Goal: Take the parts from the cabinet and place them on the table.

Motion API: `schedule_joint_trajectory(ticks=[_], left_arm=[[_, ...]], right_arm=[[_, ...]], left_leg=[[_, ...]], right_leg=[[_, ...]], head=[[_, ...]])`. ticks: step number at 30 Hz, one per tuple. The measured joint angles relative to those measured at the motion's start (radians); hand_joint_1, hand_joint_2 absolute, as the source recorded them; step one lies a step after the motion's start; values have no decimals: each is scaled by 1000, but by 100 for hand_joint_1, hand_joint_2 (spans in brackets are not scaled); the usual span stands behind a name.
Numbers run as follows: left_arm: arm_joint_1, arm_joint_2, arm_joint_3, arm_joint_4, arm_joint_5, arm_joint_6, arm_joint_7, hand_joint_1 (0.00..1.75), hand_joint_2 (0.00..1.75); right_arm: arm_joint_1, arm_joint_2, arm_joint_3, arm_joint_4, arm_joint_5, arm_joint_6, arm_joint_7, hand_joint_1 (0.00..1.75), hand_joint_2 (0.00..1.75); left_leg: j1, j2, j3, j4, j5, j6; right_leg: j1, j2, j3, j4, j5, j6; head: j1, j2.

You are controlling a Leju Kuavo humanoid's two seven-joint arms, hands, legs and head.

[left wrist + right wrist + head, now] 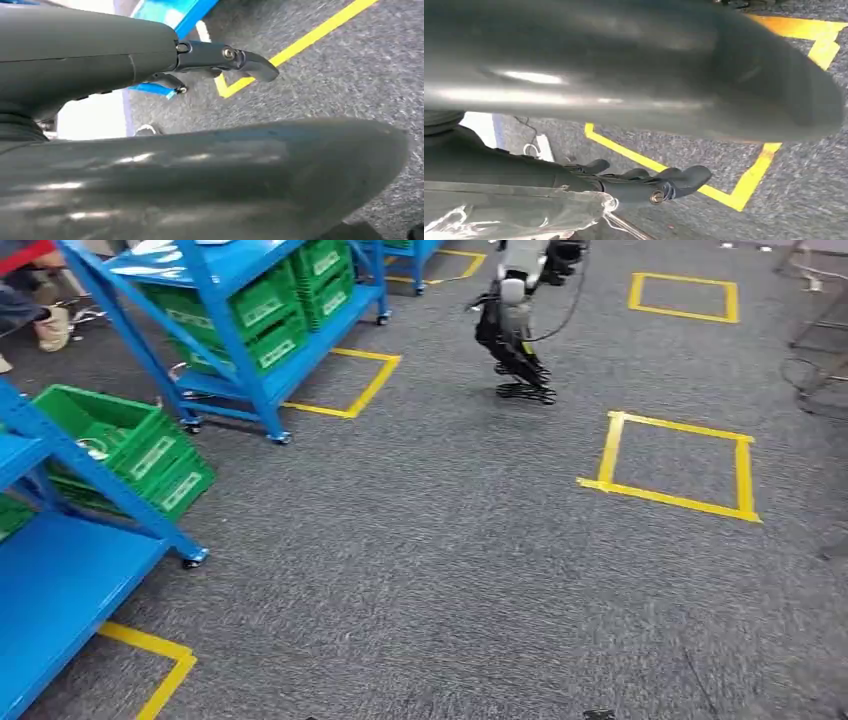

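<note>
**Both hands over the grey carpet beside the blue racks**

At the left of the head view stands a blue metal shelf rack on castors, with open green plastic crates on the floor behind it. Beyond it is a second blue metal rack loaded with more green label-fronted crates. The grey carpet floor carries a yellow tape outline beside that rack. Farther on, near the middle, stands another silver-and-black robot. To the right lies a yellow tape square.

The left hand hangs over the carpet. Its dark fingers are stretched out and well apart from the thick grey thumb, and nothing lies between them.

The right hand also hangs over the carpet, above a yellow tape corner. Its fingers are nearly straight. A clear crinkled plastic wrapping is on the hand's outer side. The hand holds nothing.
</note>
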Motion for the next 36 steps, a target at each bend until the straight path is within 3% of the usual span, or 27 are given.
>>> schedule_joint_trajectory(ticks=[1,3,4,5,6,9,10,11,13,14,15,16,18,19,20,21,24,25,26,27,29,30,31,33,34,35,36], left_arm=[[1,0,0,0,0,0,0,0,0],[2,0,0,0,-2,4,0,0,0],[1,0,0,0,-2,6,0,0,0],[-1,0,0,0,-3,8,0,0,0],[-2,1,0,0,-5,10,0,0,0],[6,2,0,1,-10,8,0,0,0],[7,0,0,1,-10,8,0,0,0],[5,0,0,1,-11,7,0,0,0],[-1,0,0,1,-11,7,0,0,0],[-1,0,0,1,-11,7,0,0,0],[1,0,0,1,-11,6,0,0,0],[3,-1,0,1,-11,6,0,0,0],[4,0,0,1,-11,6,0,0,0],[3,0,0,1,-11,6,0,0,0],[-1,0,0,1,-11,6,0,0,0],[-6,-2,0,1,-11,8,0,0,0],[0,-3,0,1,-10,18,0,0,0],[2,-4,0,1,-9,22,0,0,0],[2,-3,1,1,-8,29,-1,0,0],[0,-5,1,1,-8,33,-6,0,0],[-3,-10,3,1,3,43,-16,0,0],[-1,-11,7,1,13,49,-23,0,0],[1,-10,10,1,17,53,-25,0,0],[4,-10,19,1,30,62,-37,0,0],[3,-11,24,1,36,65,-41,0,0],[2,-10,31,1,41,69,-45,0,0],[-1,-11,36,1,45,72,-47,0,0]], right_arm=[[-1,0,0,0,0,0,0,0,0],[-3,0,0,0,2,-1,5,0,0],[-3,0,0,0,2,-1,8,0,0],[-4,0,0,0,2,-1,10,0,0],[-4,0,0,0,2,-1,11,0,0],[-4,0,-1,0,-1,-2,16,0,0],[-6,0,-1,0,-1,-2,16,0,0],[-6,0,-1,0,-1,-2,14,0,0],[-1,0,-1,0,-2,-2,14,0,0],[1,-1,-2,0,-1,-2,14,0,0],[0,-1,-2,0,-2,-2,14,0,0],[-1,-1,-2,0,-1,-2,14,0,0],[-4,-1,-2,0,-1,-2,14,0,0],[-5,-1,-2,0,-1,-2,14,0,0],[-5,-1,-2,0,-1,-2,14,0,0],[-4,-1,-2,0,-1,-2,14,0,0],[-7,-1,-2,0,1,-3,14,0,0],[-9,-1,-2,0,3,-3,15,0,0],[-9,-1,-2,0,5,-3,16,0,0],[-7,-1,-2,0,6,-3,19,0,0],[-2,-1,-2,0,10,-3,23,0,0],[1,-1,-2,0,11,-3,23,0,0],[1,-1,-2,0,12,-3,23,0,0],[-2,-1,-2,0,16,-3,20,0,0],[-2,-1,-2,0,17,-3,19,0,0],[-2,-1,-2,0,17,-3,19,0,0],[-2,-1,-1,0,17,-3,19,0,0]], left_leg=[[1,-16,1,1,0,-1],[5,-46,4,4,0,-7],[7,-58,3,7,-2,-13],[3,-69,-4,15,-3,-22],[5,-79,-9,13,2,-26],[13,-106,-17,4,12,-45],[7,-51,-22,18,-3,-47],[4,-5,-46,68,-39,-50],[4,24,-129,241,-125,-53],[4,26,-161,311,-148,-53],[4,26,-171,333,-146,-53],[4,27,-158,312,-121,-52],[2,43,-73,157,-38,-46],[-2,89,-21,69,-7,-40],[-11,149,3,18,-16,-42],[-9,131,2,15,-15,-30],[-11,92,-1,9,-13,-17],[-3,81,0,6,-9,-11],[-2,71,0,6,-7,-6],[-2,59,-1,6,-6,-1],[-2,29,-2,7,-5,2],[-2,14,-1,7,-5,2],[-2,-1,0,7,-5,2],[2,-33,3,9,-4,-2],[3,-45,3,10,-4,-7],[0,-57,0,13,-4,-14],[-1,-70,-5,19,-4,-21]], right_leg=[[-1,0,14,-43,40,0],[-10,23,96,-221,138,2],[-19,69,129,-296,157,8],[-21,101,138,-314,141,5],[-18,89,140,-310,144,-9],[-14,58,139,-314,153,-31],[-14,46,139,-316,155,-38],[-11,35,138,-316,154,-47],[-5,-1,136,-316,152,-52],[-4,-16,135,-316,152,-53],[-3,-31,136,-316,151,-54],[-3,-43,136,-316,151,-54],[-2,-67,140,-316,148,-51],[-1,-76,144,-316,146,-48],[8,-85,145,-312,140,-41],[11,-94,141,-312,138,-36],[11,-134,158,-319,134,-24],[5,-106,154,-313,125,-14],[4,-49,140,-273,97,-10],[2,-21,110,-203,60,-7],[2,-2,28,-36,-7,-5],[2,0,2,6,-12,-6],[2,0,1,-7,12,-7],[-3,10,65,-160,109,-7],[-10,42,108,-251,152,-3],[-17,97,127,-298,145,0],[-18,94,129,-307,147,-9]], head=[[0,0],[-1,0],[0,0],[1,0],[-2,0],[-2,0],[-3,0],[-12,0],[-13,0],[-14,0],[-13,0],[-14,0],[-14,0],[-14,0],[-15,0],[-15,0],[-12,0],[-9,0],[-5,0],[-2,0],[-1,0],[-1,0],[-1,0],[-2,0],[-1,0],[0,0],[-2,0]])
